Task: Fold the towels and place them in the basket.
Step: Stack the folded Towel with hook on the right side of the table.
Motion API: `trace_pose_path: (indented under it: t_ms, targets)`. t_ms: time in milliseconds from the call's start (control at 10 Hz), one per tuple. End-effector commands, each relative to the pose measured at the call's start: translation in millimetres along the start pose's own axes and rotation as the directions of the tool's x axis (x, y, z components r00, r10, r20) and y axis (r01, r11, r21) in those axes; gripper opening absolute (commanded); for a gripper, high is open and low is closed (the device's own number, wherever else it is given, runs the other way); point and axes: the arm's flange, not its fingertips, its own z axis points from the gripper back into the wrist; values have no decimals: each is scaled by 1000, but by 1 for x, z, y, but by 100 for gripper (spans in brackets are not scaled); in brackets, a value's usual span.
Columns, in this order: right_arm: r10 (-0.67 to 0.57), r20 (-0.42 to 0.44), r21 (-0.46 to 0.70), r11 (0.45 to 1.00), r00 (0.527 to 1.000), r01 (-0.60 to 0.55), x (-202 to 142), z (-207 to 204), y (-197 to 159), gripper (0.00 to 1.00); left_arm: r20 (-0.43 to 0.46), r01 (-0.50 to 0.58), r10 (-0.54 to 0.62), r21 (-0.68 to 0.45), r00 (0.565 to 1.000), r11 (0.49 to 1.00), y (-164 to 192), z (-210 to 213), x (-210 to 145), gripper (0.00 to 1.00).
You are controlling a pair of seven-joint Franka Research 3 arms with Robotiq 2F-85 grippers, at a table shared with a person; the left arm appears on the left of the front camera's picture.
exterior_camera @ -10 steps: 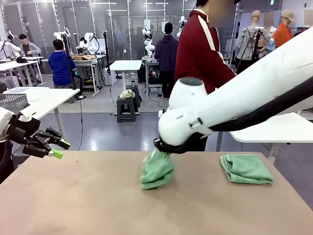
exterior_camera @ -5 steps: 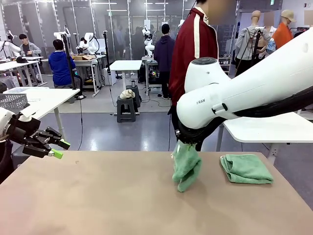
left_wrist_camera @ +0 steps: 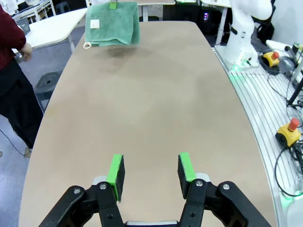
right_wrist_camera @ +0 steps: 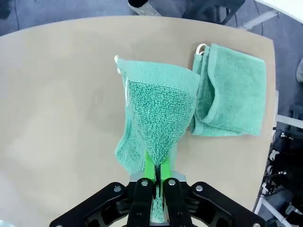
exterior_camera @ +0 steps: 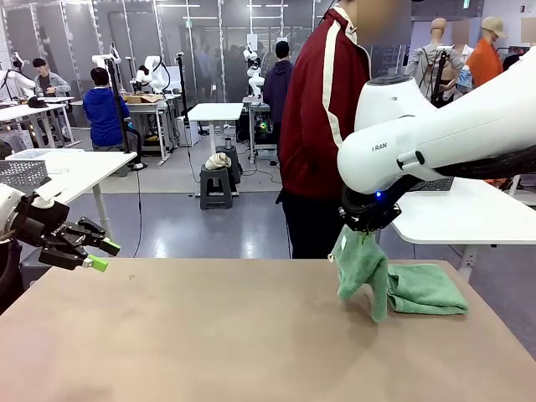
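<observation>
Two mint-green towels are in the front view, both at the right side of the frame. One towel, the hanging towel (exterior_camera: 362, 268), is pinched at its top by the right tool (exterior_camera: 366, 228) and droops in loose folds, its lower end close to the brown table (exterior_camera: 209, 335). The other one, the folded towel (exterior_camera: 423, 289), lies flat on the table just to the right of the hanging one, and the two seem to overlap a little at the edge. In the right wrist view the two green pads (right_wrist_camera: 149, 166) of the right tool (right_wrist_camera: 155, 177) are pressed together on the bunched cloth of the hanging towel (right_wrist_camera: 158, 109) at the lower middle of the picture, and the folded towel (right_wrist_camera: 234, 97) lies at the upper right with a small loop at its corner. The left tool (exterior_camera: 94, 251) is at the left edge of the front view, above the table's left side, well apart from both towels; its two fingers stand spread and hold nothing. In the left wrist view the left tool (left_wrist_camera: 150, 174) shows two green pads (left_wrist_camera: 116, 172) apart at the bottom of the frame, over bare table, and the hanging towel (left_wrist_camera: 113, 23) is far away at the top of the picture. One person (exterior_camera: 322, 126) in a dark red jacket stands at the far side of the table, at the upper middle of the front view.
</observation>
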Motion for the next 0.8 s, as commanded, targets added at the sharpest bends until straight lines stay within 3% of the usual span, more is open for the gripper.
trace_pose_path:
  t_ms: [0,300,400,700]
  targets:
    - [8,1,9,1000,1000,-8,-4,-3,14,0,6,3,-3,2,1000,1000,-3,1,2,59]
    - [8,1,9,1000,1000,-8,-4,-3,14,0,6,3,-3,2,1000,1000,-3,1,2,59]
    - [24,-8,4,1000,1000,-24,-6,-3,14,5,6,3,-3,2,1000,1000,-3,1,2,59]
    - [56,-24,39,998,998,-55,15,-13,2,5,6,3,-3,2,1000,1000,-3,1,2,59]
